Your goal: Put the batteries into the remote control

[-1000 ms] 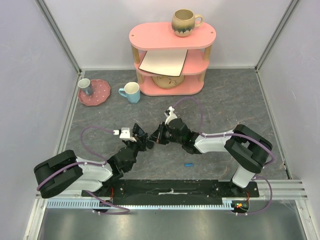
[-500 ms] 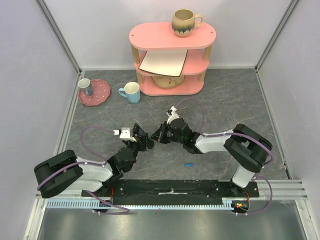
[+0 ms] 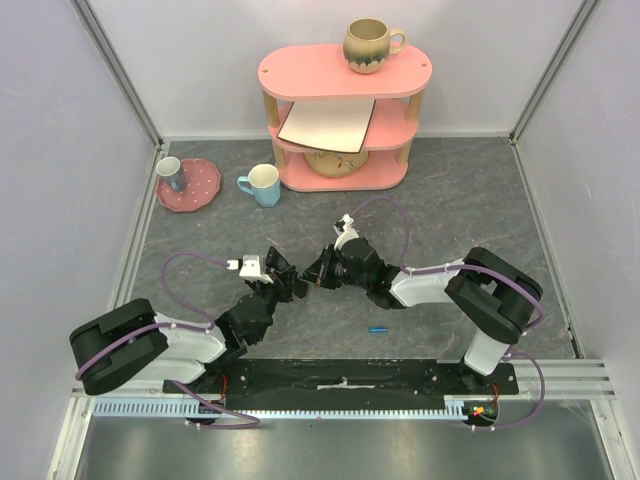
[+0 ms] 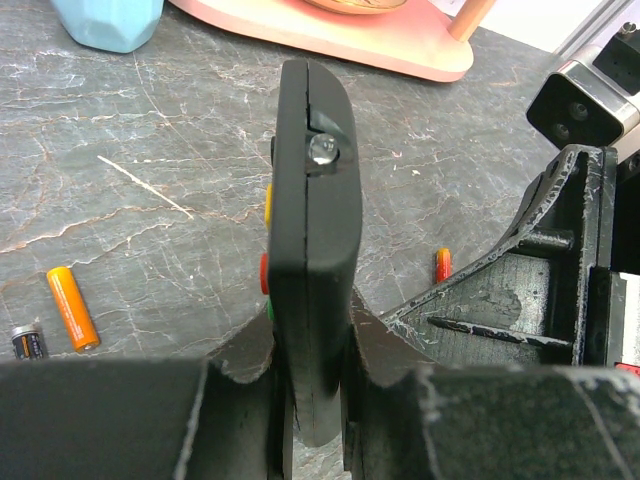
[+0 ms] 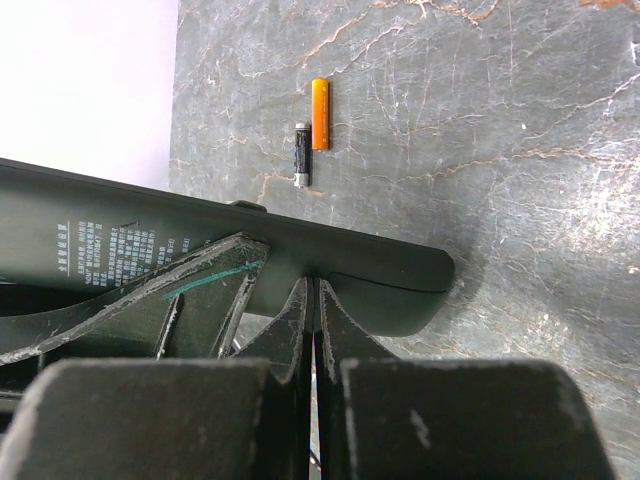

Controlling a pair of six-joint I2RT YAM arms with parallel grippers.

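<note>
hardly anything has shifted: left gripper (image 4: 310,352) still clamps the remote (image 4: 310,220) on edge, and right gripper (image 5: 314,300), fully closed and empty, presses its tips to the remote's back. orange battery (image 4: 72,307) lies left of the left gripper, blue battery (image 3: 378,328) on the near side of the right; loading seems still ahead.

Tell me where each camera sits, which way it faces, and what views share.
Top external: high behind the arm bases, looking down on the table and pink shelf; both arms show.
Left wrist: on the left arm, looking along the left end effector, shut on the remote control, toward the shelf; fingers show.
Right wrist: on the right arm, looking down past the shut right end effector at remote control and table; fingers show.
Shared: both wrist views show the orange battery beside the black battery.
</note>
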